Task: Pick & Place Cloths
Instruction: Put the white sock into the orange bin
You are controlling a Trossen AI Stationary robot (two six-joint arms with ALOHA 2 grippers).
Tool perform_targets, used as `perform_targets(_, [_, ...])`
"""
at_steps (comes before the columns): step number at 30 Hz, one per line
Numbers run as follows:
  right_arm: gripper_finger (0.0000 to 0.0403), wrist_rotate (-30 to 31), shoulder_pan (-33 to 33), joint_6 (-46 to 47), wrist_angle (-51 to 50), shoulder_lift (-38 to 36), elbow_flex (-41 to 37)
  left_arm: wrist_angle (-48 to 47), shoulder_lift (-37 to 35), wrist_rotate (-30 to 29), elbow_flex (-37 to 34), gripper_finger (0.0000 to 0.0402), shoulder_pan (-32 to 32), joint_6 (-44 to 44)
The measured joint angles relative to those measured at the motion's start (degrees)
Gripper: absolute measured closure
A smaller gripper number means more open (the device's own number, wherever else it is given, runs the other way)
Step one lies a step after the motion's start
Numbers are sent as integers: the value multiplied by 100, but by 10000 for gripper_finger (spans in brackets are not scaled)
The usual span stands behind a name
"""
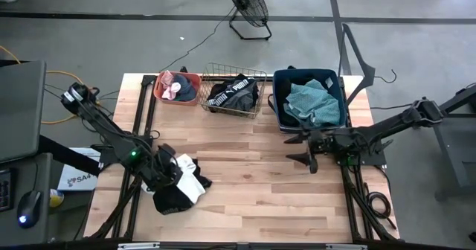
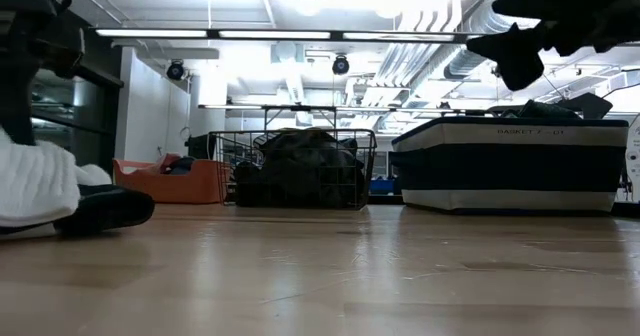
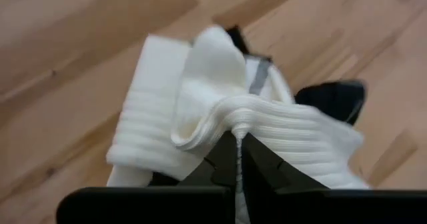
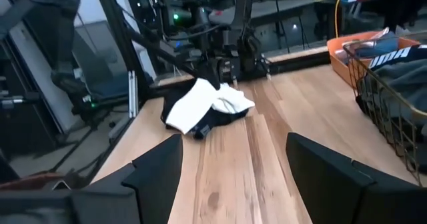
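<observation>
Two end effectors are mine. My left end effector (image 3: 238, 144) has its fingers pinched together on a fold of the white-and-black cloth (image 1: 184, 181), which lies bunched on the counter (image 1: 253, 183) directly under it. My right end effector (image 4: 233, 177) hovers above the counter with its fingers spread wide and nothing between them, well apart from that cloth. Just beyond it sits the dark blue bin (image 1: 279, 101) holding a teal cloth (image 1: 314, 103). Beside the bin stands a wire basket (image 1: 223, 71) with black cloths (image 1: 234, 94), then a coral tub (image 1: 160, 92) with small pieces.
</observation>
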Motion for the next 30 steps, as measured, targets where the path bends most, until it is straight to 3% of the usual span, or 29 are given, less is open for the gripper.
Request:
perform_targets(6, [144, -3, 0, -32, 26, -442, -238, -16, -439, -1076, 153, 398, 2, 603])
perform_targets(13, [144, -3, 1, 111, 203, -795, -575, 5, -976, -3037, 684, 400, 2, 2552])
perform_targets(17, [144, -15, 2, 203, 537, -1013, -859, 4, -1126, -3833, 1001, 400, 182, 3676])
perform_targets(23, [144, 284, 0, 259, 493, -1392, -1094, 8, -1193, -3921, 1416, 401, 1193, 5003])
perform_targets(30, [144, 300, -1, 108, 164, -1754, -1096, 66, -1193, -3443, 1859, 401, 2573, 6316])
